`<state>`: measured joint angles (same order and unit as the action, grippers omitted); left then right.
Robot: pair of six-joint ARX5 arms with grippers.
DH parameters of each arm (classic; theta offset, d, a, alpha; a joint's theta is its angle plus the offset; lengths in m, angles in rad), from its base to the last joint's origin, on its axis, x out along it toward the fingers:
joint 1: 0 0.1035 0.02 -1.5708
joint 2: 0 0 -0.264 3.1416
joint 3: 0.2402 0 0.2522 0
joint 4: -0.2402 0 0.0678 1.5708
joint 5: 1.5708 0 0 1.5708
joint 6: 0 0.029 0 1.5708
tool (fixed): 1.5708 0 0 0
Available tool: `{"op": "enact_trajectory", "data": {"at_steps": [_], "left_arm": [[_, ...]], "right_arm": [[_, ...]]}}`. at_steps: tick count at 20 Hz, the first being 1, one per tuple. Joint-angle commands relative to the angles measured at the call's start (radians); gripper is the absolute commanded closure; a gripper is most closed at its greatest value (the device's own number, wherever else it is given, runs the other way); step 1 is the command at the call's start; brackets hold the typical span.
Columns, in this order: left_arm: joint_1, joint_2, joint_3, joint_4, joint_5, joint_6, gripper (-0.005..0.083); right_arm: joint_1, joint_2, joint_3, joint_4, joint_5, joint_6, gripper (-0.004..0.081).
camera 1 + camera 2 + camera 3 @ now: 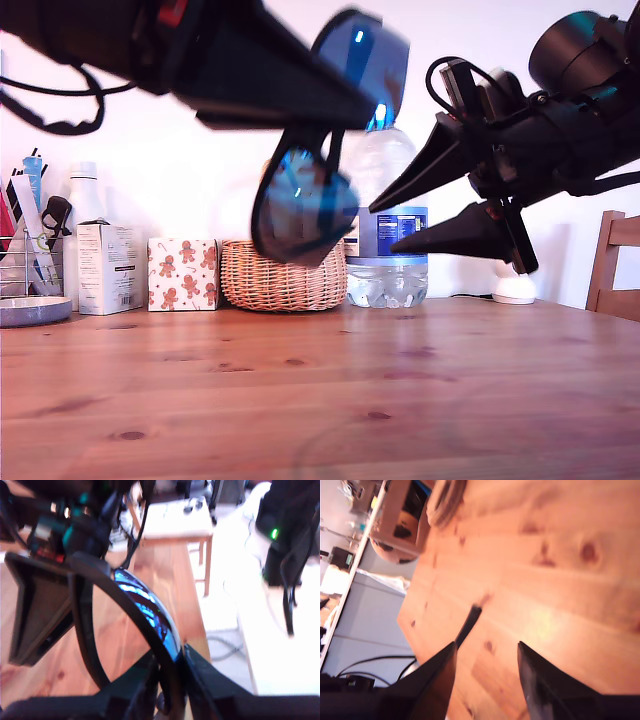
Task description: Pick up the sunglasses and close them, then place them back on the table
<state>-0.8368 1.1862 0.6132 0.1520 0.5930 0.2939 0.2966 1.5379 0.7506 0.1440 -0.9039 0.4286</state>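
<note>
Motion blur smears the sunglasses (318, 160) in the exterior view; temple arms can't be resolved there. They cover the middle of the wicker basket (285, 278) and part of the water bottle (388, 235). My first tool (170, 672): fingertips cut by the frame edge in its wrist view, body blurred. My second tool (485, 652): base cropped in its wrist view, arm body cut at the exterior view's right. Bottle label text too small to read. Chair (615, 265) beside the bottle mostly out of frame.
</note>
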Motion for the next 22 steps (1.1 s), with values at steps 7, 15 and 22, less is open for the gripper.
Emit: {"op": "enact_trajectory", "data": {"at_steps": [7,15,22], "left_arm": [[0.016,0.011,-0.112,0.199,0.001,-0.008,0.0648],[0.038,0.025,-0.247,0.472,-0.010,-0.086,0.0648],[0.038,0.046,-0.264,0.553,-0.009,-0.122,0.0648]], "right_arm": [[0.004,0.109,-0.015,0.149,-0.021,0.167,0.0414],[0.049,0.218,0.044,0.301,-0.032,0.291,0.0397],[0.124,0.296,0.133,0.360,-0.187,0.244,0.0394]]}}
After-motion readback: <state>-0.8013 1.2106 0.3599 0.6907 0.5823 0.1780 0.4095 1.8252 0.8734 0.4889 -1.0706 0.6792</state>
